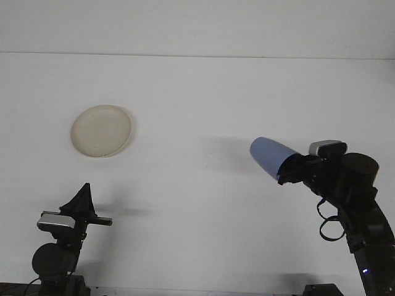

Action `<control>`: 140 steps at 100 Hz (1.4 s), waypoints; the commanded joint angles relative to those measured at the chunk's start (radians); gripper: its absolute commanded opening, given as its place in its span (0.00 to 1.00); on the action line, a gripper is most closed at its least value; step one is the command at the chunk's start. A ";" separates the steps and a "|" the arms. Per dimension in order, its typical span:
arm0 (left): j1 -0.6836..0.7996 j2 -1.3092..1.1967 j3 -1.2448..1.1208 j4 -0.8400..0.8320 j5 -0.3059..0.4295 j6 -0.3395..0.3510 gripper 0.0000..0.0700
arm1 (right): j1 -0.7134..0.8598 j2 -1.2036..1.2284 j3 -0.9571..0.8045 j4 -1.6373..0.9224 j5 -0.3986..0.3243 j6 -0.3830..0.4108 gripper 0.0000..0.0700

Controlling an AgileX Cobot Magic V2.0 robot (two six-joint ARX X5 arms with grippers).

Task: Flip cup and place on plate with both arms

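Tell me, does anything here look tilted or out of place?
Only the blue cup: the right claw holds it in the air, lying sideways, far from the plate. Nothing looks spilled or broken.

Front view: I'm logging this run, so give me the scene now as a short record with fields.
cup: blue, lifted off the table, tipped on its side, closed end pointing left
cup holder: right end effector, shut on the cup
left end effector: low at near left, holding nothing, fingers together
plate: pale, round, far left on the table, nothing on it
table: white
cup on plate: not yet
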 commanded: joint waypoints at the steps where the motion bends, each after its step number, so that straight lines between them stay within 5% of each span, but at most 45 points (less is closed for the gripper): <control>1: -0.001 -0.001 -0.019 0.013 -0.003 -0.002 0.02 | 0.061 0.041 0.083 -0.137 -0.018 -0.073 0.00; 14: -0.001 -0.001 -0.019 0.013 -0.003 -0.002 0.02 | 0.214 0.153 0.229 -0.380 0.015 -0.153 0.00; 34: -0.001 -0.001 -0.019 0.013 -0.003 -0.002 0.02 | 0.473 0.366 0.409 -0.662 0.246 -0.252 0.00; 52: -0.001 -0.001 -0.019 0.013 -0.003 -0.003 0.02 | 0.643 0.539 0.497 -0.744 0.376 -0.274 0.00; 108: -0.001 -0.001 -0.019 0.012 -0.003 -0.002 0.02 | 0.806 0.835 0.532 -0.750 0.522 -0.273 0.00; 140: -0.001 -0.001 -0.019 0.013 -0.003 -0.002 0.02 | 0.819 0.866 0.532 -0.754 0.521 -0.277 0.04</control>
